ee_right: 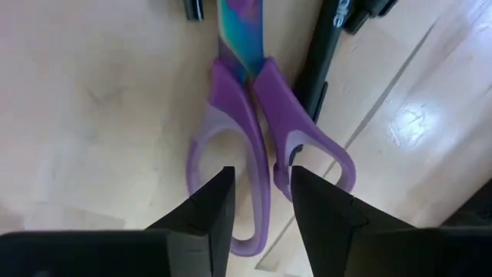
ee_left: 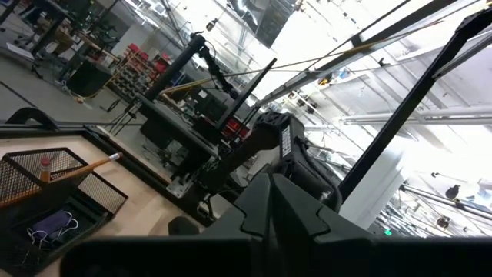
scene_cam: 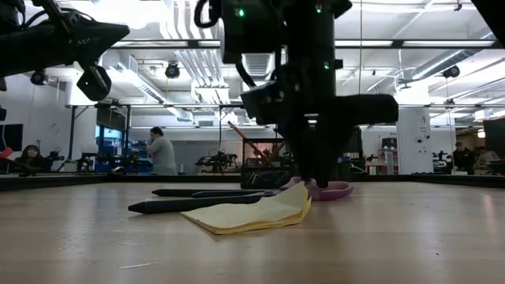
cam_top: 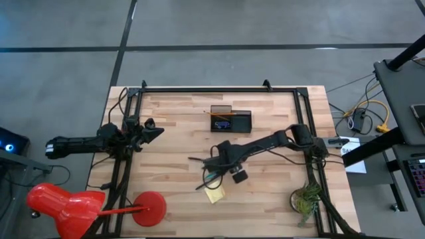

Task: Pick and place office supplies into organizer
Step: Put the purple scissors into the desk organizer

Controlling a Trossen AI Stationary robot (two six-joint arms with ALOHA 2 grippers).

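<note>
Left gripper [cam_top: 156,130]: held raised near the left table edge, well apart from the supplies; its fingers are seen pressed together in the left wrist view. Table [cam_top: 179,166]: pale wood-grain planks, framed by dark rails. Organizer [cam_top: 231,119]: black mesh box at the table's back centre, an orange pencil [ee_left: 77,168] leaning in one compartment. Yellow sticky-note pad [scene_cam: 251,214]: soft, curled sheets, lying beside two dark pens [scene_cam: 197,202]. Right gripper [ee_right: 260,192]: lowered at table centre, fingers narrowly parted, set over the handles of the scissors [ee_right: 261,131], grip not confirmed. Scissors: glossy purple loops, iridescent blades, flat on the wood beside a black marker [ee_right: 327,50]. Green plant [cam_top: 305,199]: near the right front corner.
</note>
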